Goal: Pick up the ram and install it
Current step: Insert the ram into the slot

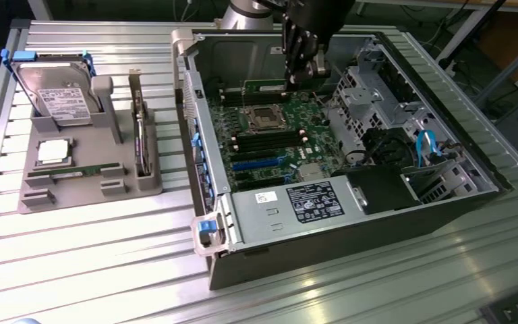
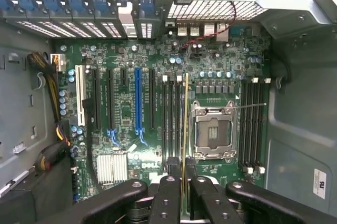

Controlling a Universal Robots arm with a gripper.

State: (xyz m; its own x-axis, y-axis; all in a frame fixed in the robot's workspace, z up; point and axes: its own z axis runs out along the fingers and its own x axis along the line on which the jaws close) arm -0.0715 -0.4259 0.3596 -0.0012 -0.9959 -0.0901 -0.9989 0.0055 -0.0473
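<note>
**Exterior view.** Gripper [image 1: 302, 67]: hangs inside the open computer case [image 1: 241, 57], which stands on the desk [image 1: 88, 270]. It is over the far end of the motherboard [image 1: 277, 142].
Ram [image 1: 264, 86]: green strip at the fingertips, above the board.
Second green stick [image 1: 70, 172]: lies in the grey holder [image 1: 88, 196], near the hard drive [image 1: 56, 98].

**Wrist view.** Ram [image 2: 185, 129]: seen edge-on, clamped between the fingers [image 2: 167, 197]. It runs parallel to the black memory slots [image 2: 171, 118] beside the CPU socket [image 2: 213, 132], probably to line up with one slot. Whether it touches a slot cannot be told.

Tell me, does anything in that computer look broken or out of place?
Nothing looks damaged. The processor socket sits empty, and the gripper holds the ram edge-on over the memory slots.
</note>
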